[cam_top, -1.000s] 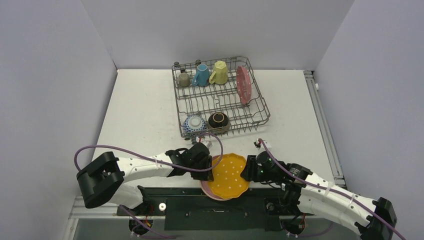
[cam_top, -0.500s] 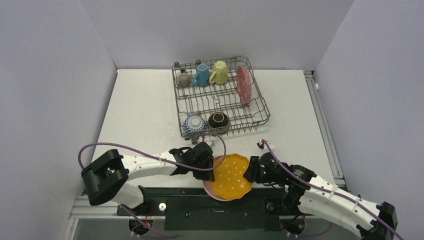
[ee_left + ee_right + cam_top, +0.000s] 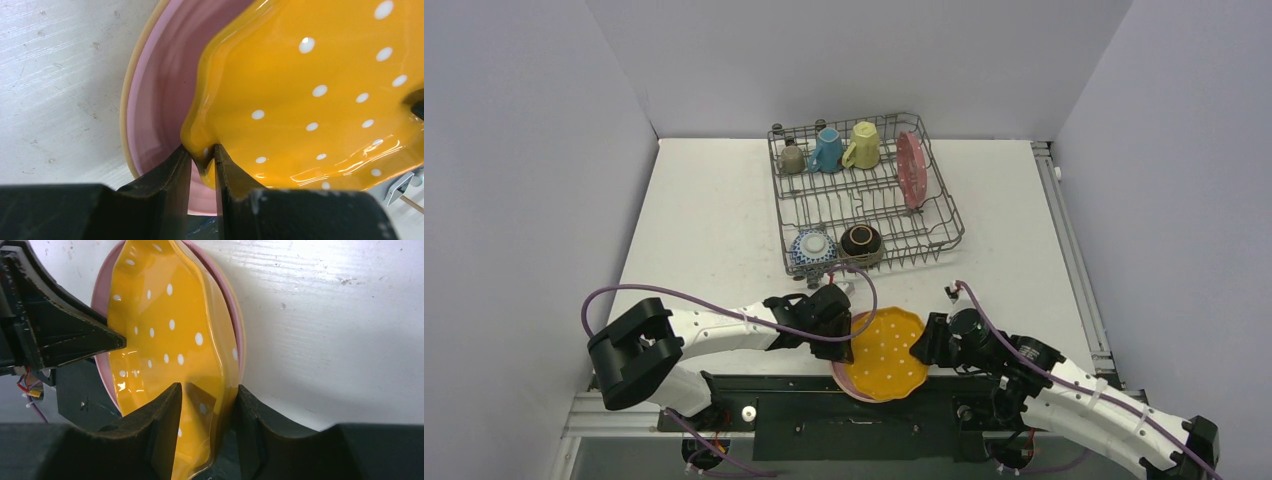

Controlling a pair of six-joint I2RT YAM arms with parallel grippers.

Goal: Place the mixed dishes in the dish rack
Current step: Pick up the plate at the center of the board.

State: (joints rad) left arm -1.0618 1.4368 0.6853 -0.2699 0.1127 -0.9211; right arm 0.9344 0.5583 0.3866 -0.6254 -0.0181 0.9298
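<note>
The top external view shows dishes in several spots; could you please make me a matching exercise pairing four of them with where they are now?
Dishes:
1. orange scalloped dotted plate
2. rose-pink scalloped plate
3. dark brown bowl
4. yellow mug

Places:
A. back row of the grey wire dish rack
B. rim pinched between fingers of the left gripper
C. on edge at the rack's right side
D. rack's front row

Pairs: 1-B, 2-C, 3-D, 4-A

White arms (image 3: 724, 325), purple cables (image 3: 674, 296), black left hand (image 3: 852, 338) and right hand (image 3: 921, 346).
</note>
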